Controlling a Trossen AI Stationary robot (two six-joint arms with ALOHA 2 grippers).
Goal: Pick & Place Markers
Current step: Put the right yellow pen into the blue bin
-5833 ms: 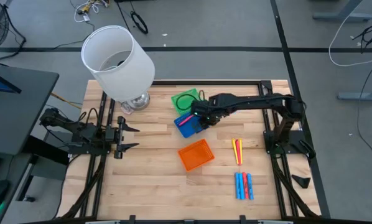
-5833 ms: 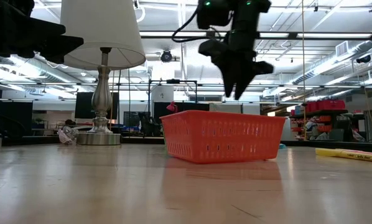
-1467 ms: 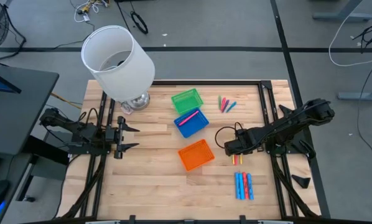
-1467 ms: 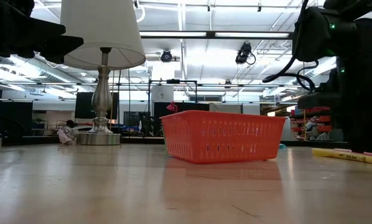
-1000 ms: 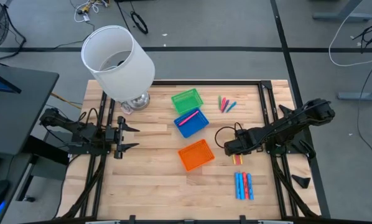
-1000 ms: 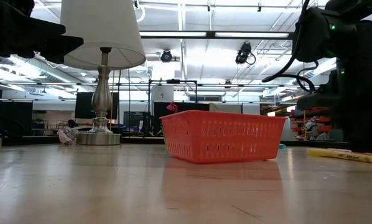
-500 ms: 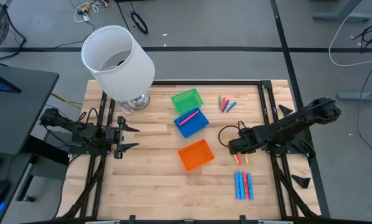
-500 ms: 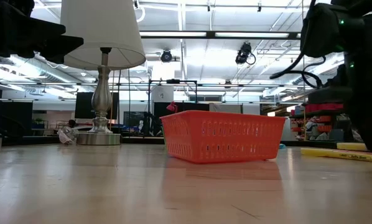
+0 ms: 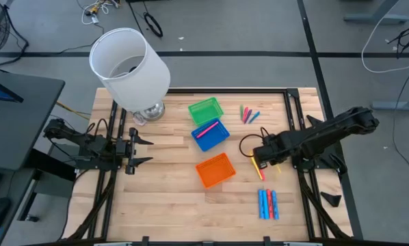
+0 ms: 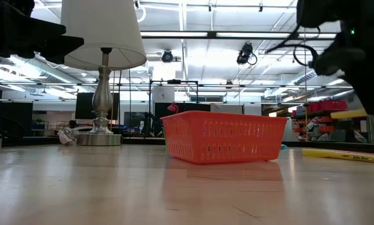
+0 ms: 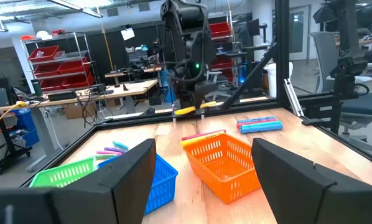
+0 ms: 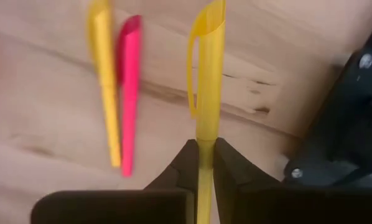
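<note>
While the right arm works: its right tool [image 9: 260, 156] hangs above the counter [image 9: 163, 198], just beside the orange tray [image 9: 215, 170].
Right tool state: fingers pinched tight on a yellow marker [image 12: 206, 93], which sticks out past the fingertips, clear in the right wrist view.
What changed: half a second ago this tool was lower, over the small marker group; now the low view shows the yellow marker raised off the counter, so the pick appears done.
Left behind: a second yellow marker [image 12: 104, 81] and a pink marker [image 12: 129, 90] lie side by side, touching, on the wood below.
Other markers: a blue and red cluster [image 9: 268, 203] lies near the front right; a small mixed group [image 9: 247, 113] lies near the back right; one pink marker [image 9: 206, 130] rests in the blue tray [image 9: 221, 135].
Green tray [image 9: 205, 109]: sits just behind the blue tray; contents cannot be told.
Left arm: waits at the left edge, its left tool [image 9: 137, 151] spread wide and holding nothing.
Lamp [image 9: 130, 65]: stands at the back left.
Meaning for the task: the next step is likely carrying the marker to a tray; which tray is a guess.
</note>
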